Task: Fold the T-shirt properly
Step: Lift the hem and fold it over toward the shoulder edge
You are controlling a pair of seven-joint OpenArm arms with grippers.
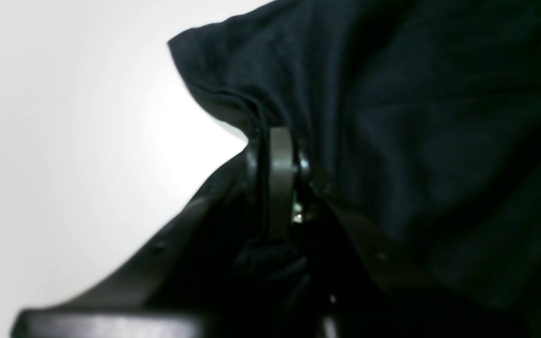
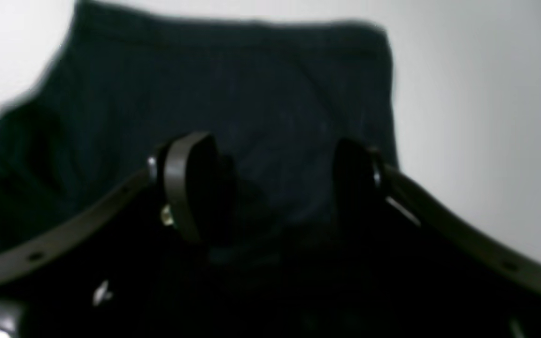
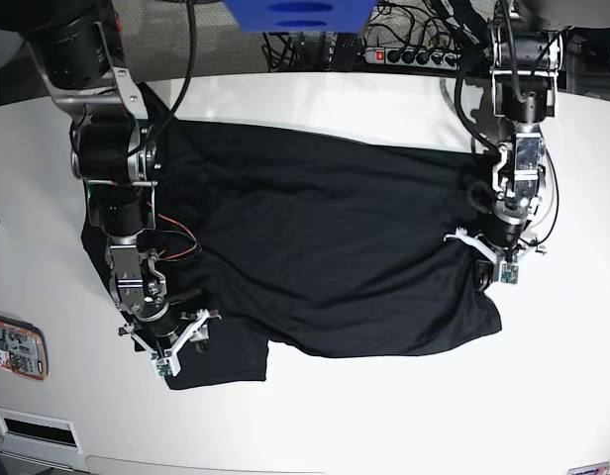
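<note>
Mostly shirt: the black T-shirt (image 3: 315,237) lies spread across the white table (image 3: 384,416), by far the largest thing in the base view.
Shirt lie: it runs from some way in from the left edge of the base view toward the right, with a sleeve (image 3: 221,356) sticking out at the lower left and a ragged lower hem.
Shirt surface: plain black with no print, soft, with shallow wrinkles; the left wrist view shows a hemmed edge (image 1: 219,94) lifted off the table.
Left arm: it reaches down from the top right of the base view to the shirt's right edge.
Left gripper (image 1: 275,178): jaws drawn together on a pinch of the T-shirt (image 1: 416,141), fabric bunched at the fingers (image 1: 280,183).
Right arm: it comes down along the left side of the base view, wrist low over the sleeve.
Right gripper (image 2: 270,188): jaws wide apart, 2 fingers (image 2: 181,183) standing over the T-shirt (image 2: 233,89); whether they touch the cloth I cannot tell.
Gripper build: dark curved bars with small bolts, flat grey pads at the tips.
Table: smooth, matte white.
Beyond: a power strip (image 3: 414,56) and cables (image 3: 305,45) at the far edge.
</note>
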